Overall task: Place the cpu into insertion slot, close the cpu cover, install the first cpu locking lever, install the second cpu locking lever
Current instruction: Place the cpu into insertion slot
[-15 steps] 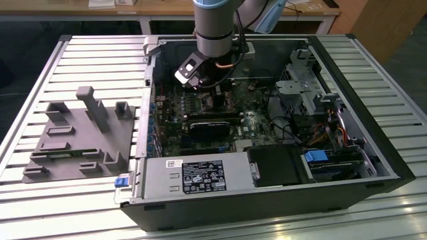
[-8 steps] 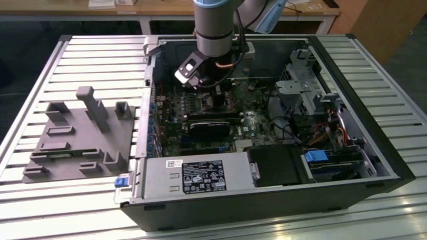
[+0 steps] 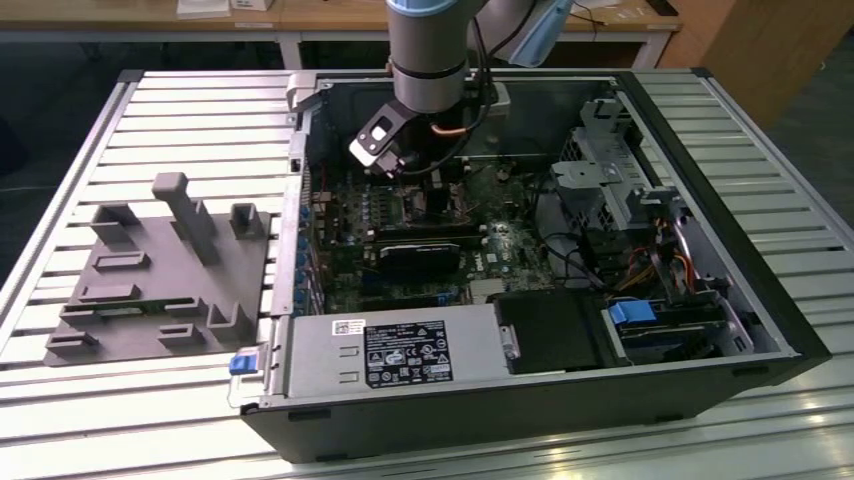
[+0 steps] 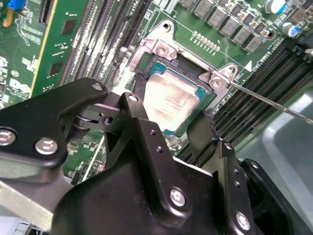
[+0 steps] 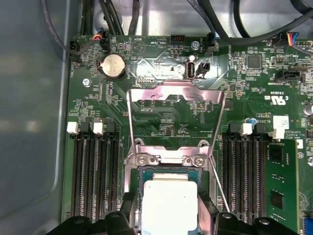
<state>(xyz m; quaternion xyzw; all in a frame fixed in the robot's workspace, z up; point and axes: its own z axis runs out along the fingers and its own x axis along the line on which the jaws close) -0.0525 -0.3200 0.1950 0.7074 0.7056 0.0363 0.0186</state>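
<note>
Nearest the lens, second wrist view: my gripper (image 4: 171, 108), black, with two fingers (image 4: 146, 137) reaching down onto the board.

1. Gripper state: fingers fully open, astride two opposite edges of the cpu (image 4: 172, 95) but not closed on them. Nothing is in my grasp.
2. Cpu: flat square, dull silver top, thin green border. It lies level inside the insertion slot (image 4: 195, 73), between my fingertips in both wrist views.
3. Insertion slot: black square socket with a silvery rim, showing as a dark margin around the chip.
4. Cpu cover (image 5: 176, 92): silvery frame with a square window. It stands open, swung away from the socket on its hinge edge by two screws, not down over the chip.
5. Cpu locking lever (image 4: 269, 100): thin bright rod running out from a corner of the socket over the neighbouring slots, unlatched.
6. Memory slots (image 5: 93, 171): long black banks flanking the socket on both sides.
7. Motherboard (image 5: 161, 117): green, with a round coin cell (image 5: 113, 66) beyond the open cover.
8. Arm (image 3: 434, 50): enters at upper centre of the exterior view and reaches down into the open computer case (image 3: 534, 420).
9. Power supply (image 3: 387, 355): grey box along the case's lower edge in the exterior view.
10. Grey fixture plate (image 3: 160, 270): at the exterior view's left, well apart from the case, on the slatted table (image 3: 120, 420).
</note>
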